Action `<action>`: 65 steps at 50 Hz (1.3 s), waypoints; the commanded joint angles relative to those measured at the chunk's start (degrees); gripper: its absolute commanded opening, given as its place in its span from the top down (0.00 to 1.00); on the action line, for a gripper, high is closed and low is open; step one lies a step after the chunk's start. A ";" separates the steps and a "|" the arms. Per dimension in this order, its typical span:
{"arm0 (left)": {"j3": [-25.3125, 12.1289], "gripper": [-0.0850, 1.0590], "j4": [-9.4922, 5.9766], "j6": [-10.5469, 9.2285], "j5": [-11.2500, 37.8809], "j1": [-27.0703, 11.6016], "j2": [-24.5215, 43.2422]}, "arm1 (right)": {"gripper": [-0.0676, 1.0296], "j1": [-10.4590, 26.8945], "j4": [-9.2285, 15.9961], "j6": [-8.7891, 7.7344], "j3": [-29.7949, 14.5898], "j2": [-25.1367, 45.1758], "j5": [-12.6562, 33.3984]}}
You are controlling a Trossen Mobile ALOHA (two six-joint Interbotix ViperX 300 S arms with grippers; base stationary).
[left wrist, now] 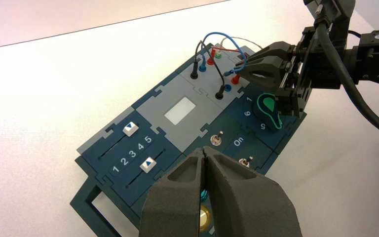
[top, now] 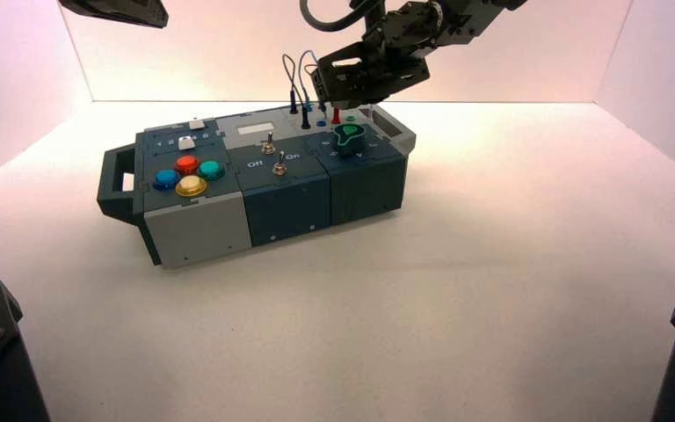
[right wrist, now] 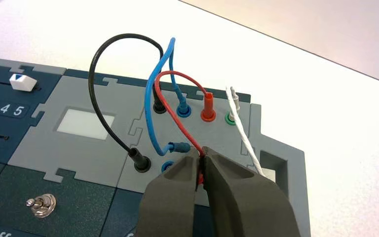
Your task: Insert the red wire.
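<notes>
At one o'clock on the box (top: 198, 233), over the socket panel, my right gripper (right wrist: 202, 151) is working low and pointing down among the leads. Its jaws are standing all but together, closing on the red wire (right wrist: 181, 127) at its near end; a bit of the near red plug (right wrist: 201, 180) is showing between them. The wire's other end is sitting in the far red plug (right wrist: 208, 106), upright toward the box's far edge. A loose blue plug (right wrist: 180, 147) is hanging just beside my tips, toward ten o'clock, and a white wire (right wrist: 247, 143) is passing on the two o'clock side. My left gripper (left wrist: 204, 148) is waiting, closed and empty, off at eleven o'clock. I am judging this to be the insertion itself: the near plug is apparently standing at its socket, but I am not seeing how deep. Next calls for keeping it upright, pressing straight down until it is seating, then opening gently and lifting clear without dragging the blue lead.
</notes>
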 commanded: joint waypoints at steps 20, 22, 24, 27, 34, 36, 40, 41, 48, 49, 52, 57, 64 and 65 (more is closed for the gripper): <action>-0.18 0.95 0.00 0.35 -1.32 0.35 0.26 | 0.67 0.26 0.26 0.97 -1.14 -1.23 -0.44; -0.18 0.95 0.09 0.35 -1.49 0.26 0.26 | 0.66 0.26 0.18 0.97 -0.97 -1.76 -0.53; -0.18 0.95 0.09 0.35 -1.67 0.26 0.35 | 0.66 0.26 0.26 0.97 -0.88 -2.11 -0.44; -0.18 0.95 0.18 0.53 -1.85 0.26 0.53 | 0.64 0.26 0.26 0.97 -0.70 -2.90 -0.44; -0.09 0.95 0.18 1.32 -2.37 0.26 0.70 | 0.63 0.26 0.26 0.97 -0.09 -4.31 -0.44; -0.09 0.95 0.18 1.58 -2.55 0.26 0.70 | 0.63 0.26 0.26 0.97 0.09 -4.83 -0.44; -0.09 0.95 0.18 1.85 -2.64 0.26 0.53 | 0.63 0.26 0.26 0.97 0.70 -5.98 -0.18; -0.09 0.95 0.18 1.85 -2.64 0.26 0.44 | 0.63 0.26 0.18 0.97 0.79 -6.33 -0.09; -0.09 0.95 0.18 2.37 -2.72 0.26 0.44 | 0.56 0.18 0.26 0.97 1.05 -8.61 2.90; -0.09 0.95 0.18 2.46 -2.72 0.35 0.53 | 0.56 0.18 0.26 0.97 0.88 -8.96 4.13; 0.00 0.95 0.18 2.99 -3.16 0.35 0.53 | 0.55 0.09 0.26 0.97 0.62 -10.11 7.47; -0.09 0.95 0.26 3.96 -3.60 0.35 0.70 | 0.55 -0.09 0.09 0.70 -0.35 -11.69 13.36; 0.00 0.95 0.26 4.22 -3.60 0.35 0.70 | 0.55 -0.44 -0.26 0.26 -1.49 -12.66 19.34; 0.00 0.95 0.18 4.22 -3.60 0.26 0.70 | 0.55 -0.44 -0.35 0.26 -1.76 -12.66 20.30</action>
